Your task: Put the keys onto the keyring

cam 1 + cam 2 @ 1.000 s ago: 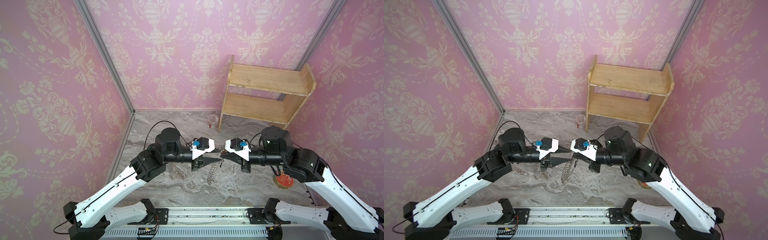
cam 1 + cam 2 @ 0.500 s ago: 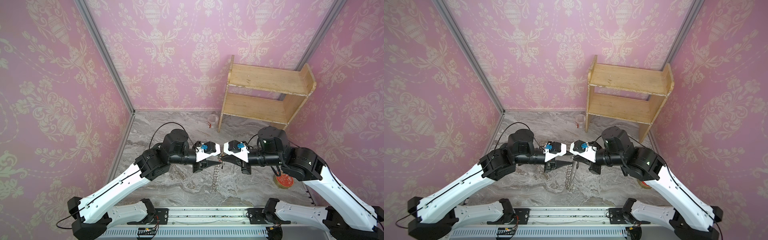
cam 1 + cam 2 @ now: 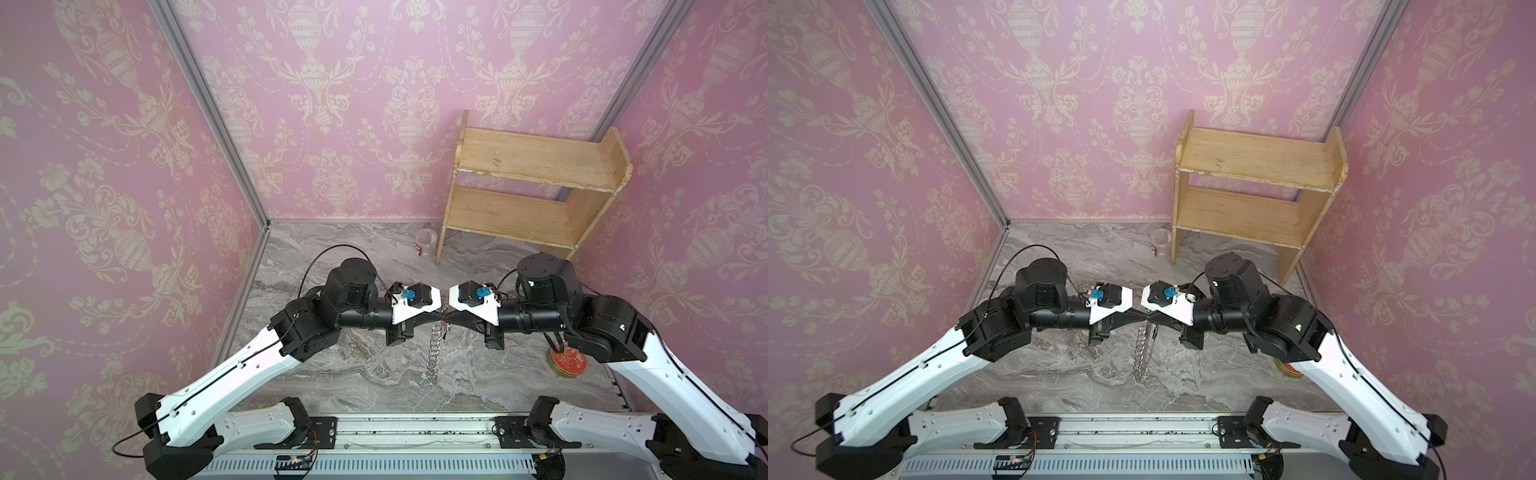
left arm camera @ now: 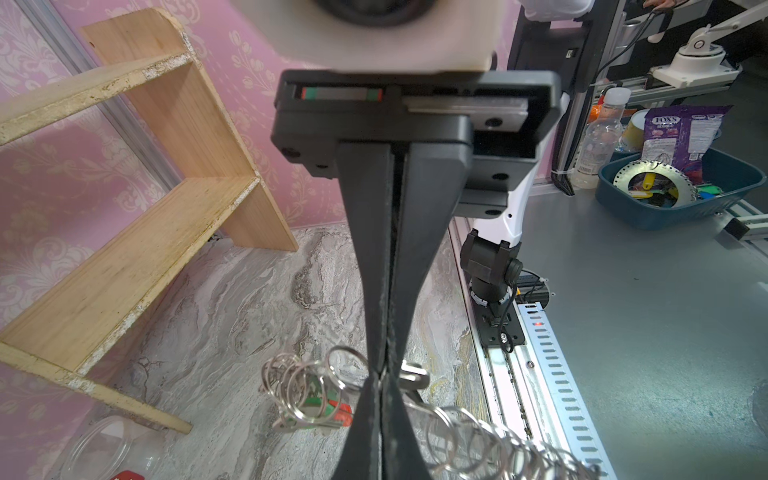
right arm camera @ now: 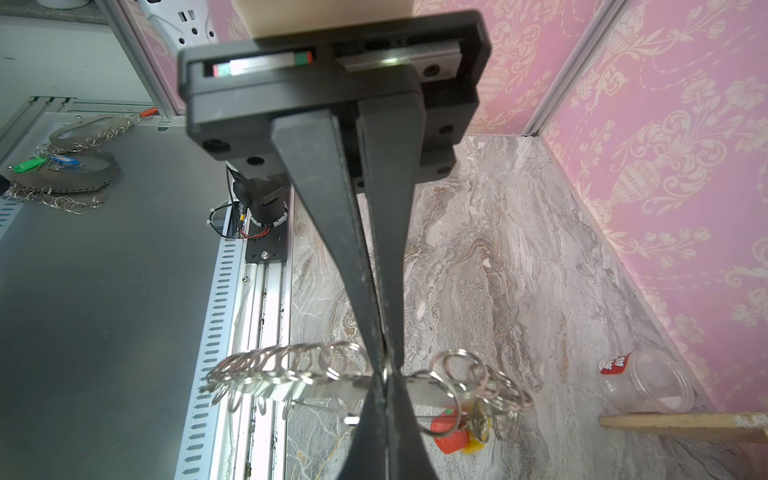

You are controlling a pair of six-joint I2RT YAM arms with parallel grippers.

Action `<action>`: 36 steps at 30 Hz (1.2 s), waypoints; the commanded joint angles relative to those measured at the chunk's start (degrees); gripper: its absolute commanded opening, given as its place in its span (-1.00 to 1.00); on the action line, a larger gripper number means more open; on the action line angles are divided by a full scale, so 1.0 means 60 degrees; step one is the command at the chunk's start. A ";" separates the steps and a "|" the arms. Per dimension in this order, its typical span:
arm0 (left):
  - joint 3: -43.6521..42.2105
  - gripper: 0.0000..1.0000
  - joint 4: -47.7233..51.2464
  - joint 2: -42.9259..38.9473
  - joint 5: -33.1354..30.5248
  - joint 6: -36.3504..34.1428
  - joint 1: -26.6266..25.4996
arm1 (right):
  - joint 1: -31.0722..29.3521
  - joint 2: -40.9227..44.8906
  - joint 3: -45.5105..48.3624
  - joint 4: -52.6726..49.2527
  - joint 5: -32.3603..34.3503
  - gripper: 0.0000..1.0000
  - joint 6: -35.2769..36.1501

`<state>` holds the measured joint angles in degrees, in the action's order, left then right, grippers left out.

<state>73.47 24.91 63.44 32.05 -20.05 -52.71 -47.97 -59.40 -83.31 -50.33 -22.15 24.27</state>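
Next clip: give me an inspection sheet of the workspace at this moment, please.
Surface: grey marble-patterned tabletop.
Job's things: keyring held in the air, ringed strip sticking out roughly level; keys with red and yellow tags among its rings.
Clutter: clear plastic cup, red-lidded tin, wooden shelf.
Grippers: left gripper and right gripper both shut on the keyring, tip to tip.
Cables: black cable arching over the left arm.
Surroundings: pink patterned walls.

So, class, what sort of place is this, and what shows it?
Probably a robot lab's mock room: wallpapered panels in metal framing, two arms bolted to a rail, and a cluttered workbench beyond.
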 commanded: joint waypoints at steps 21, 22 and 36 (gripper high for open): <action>-0.0123 -1.00 -0.0624 -0.0143 0.0730 0.0056 -0.0108 | 0.0053 0.0107 -0.0291 0.0508 -0.0132 -1.00 0.0004; -0.0166 -1.00 -0.0688 -0.0212 0.0662 0.0043 -0.0108 | 0.0049 0.0124 -0.0309 0.0453 -0.0039 -0.93 0.0024; -0.0212 -1.00 -0.1076 -0.0551 0.0546 0.0006 -0.0092 | 0.0080 0.0387 -0.0126 0.0098 0.0426 -0.35 0.0027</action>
<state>71.83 20.73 61.43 34.15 -19.99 -52.82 -47.75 -57.23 -83.44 -50.06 -19.53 24.25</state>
